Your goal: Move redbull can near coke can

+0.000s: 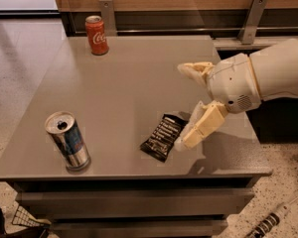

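Note:
The redbull can (pixel 68 142), silver and blue with an opened silver top, stands upright near the front left corner of the grey table (pixel 124 88). The coke can (pixel 97 35), red with white script, stands upright at the table's far left edge. My gripper (pixel 185 105) reaches in from the right over the table's right half, with its two cream fingers spread wide apart and nothing between them. It is well to the right of the redbull can and touches neither can.
A black snack wrapper (pixel 162 136) lies on the table just left of my lower finger (pixel 198 127). A wooden wall with metal brackets (pixel 107 15) runs behind the table. A cable (pixel 268 222) lies on the floor at the bottom right.

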`<state>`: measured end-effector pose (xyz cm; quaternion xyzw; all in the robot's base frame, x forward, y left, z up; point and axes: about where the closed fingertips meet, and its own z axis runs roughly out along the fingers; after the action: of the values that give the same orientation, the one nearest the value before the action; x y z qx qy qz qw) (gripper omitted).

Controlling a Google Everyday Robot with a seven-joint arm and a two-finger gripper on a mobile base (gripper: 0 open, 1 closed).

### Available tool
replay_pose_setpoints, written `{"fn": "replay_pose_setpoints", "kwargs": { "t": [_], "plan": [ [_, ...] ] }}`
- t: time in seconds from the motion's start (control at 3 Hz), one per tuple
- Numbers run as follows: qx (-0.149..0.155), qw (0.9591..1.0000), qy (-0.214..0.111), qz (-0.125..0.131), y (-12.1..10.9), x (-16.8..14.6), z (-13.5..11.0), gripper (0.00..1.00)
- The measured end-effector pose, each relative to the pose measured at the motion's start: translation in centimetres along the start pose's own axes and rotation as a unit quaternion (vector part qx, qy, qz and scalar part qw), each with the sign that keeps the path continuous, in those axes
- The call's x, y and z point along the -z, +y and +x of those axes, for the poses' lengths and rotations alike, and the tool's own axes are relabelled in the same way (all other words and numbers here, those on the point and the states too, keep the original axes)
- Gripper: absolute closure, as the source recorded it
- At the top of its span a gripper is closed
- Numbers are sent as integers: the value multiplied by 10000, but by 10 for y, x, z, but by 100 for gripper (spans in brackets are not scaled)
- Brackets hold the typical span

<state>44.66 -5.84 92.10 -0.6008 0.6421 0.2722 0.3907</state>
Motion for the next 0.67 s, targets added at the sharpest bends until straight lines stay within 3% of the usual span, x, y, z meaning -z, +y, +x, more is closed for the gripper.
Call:
{"fn": "replay_pose_setpoints", "kwargs": {
  "t": [0.33,0.67],
  "plan": [
    [-171,9964,-812,-184,11,-16,-20,0],
    [-152,9956,-896,-215,18,-26,-25,0]
  ]
}}
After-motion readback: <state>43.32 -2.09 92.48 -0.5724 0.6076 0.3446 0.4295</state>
